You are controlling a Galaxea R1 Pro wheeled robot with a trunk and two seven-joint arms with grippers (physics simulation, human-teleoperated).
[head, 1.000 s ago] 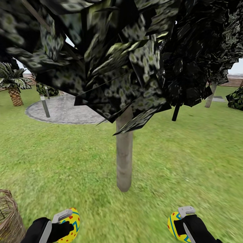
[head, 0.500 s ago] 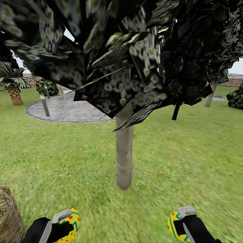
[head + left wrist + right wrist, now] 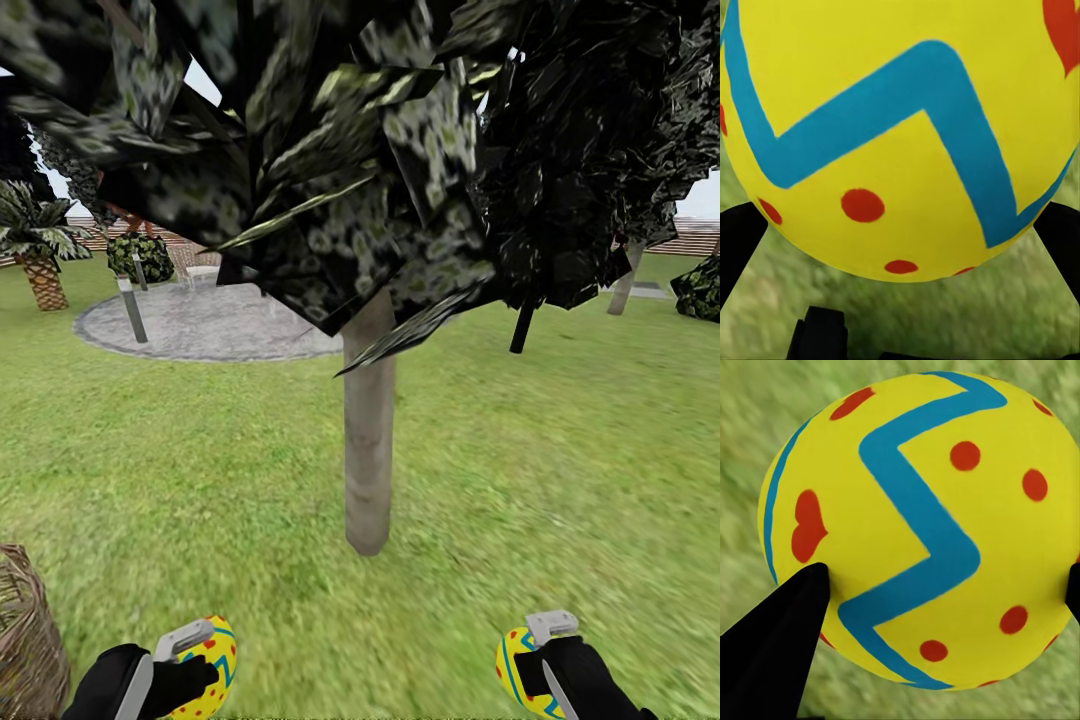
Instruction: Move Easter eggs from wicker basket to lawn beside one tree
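Black fingers [image 3: 772, 637] of the right gripper [image 3: 540, 650] are being pressed against both sides of an Easter egg [image 3: 919, 529], which is being held clamped above the lawn [image 3: 560, 450]. A second Easter egg [image 3: 900, 135] is being gripped in the same way by the left gripper [image 3: 190, 660], a dark finger [image 3: 739, 247] being seen at each flank of it. In the head view both eggs are being carried low, one at each side, short of the tree [image 3: 368, 450], whose pale trunk is standing upright in the grass ahead. The wicker basket [image 3: 25, 630] is being cut by the frame edge on the robot's left, near the left gripper; its contents cannot be made out, possibly because so little of it is being shown.
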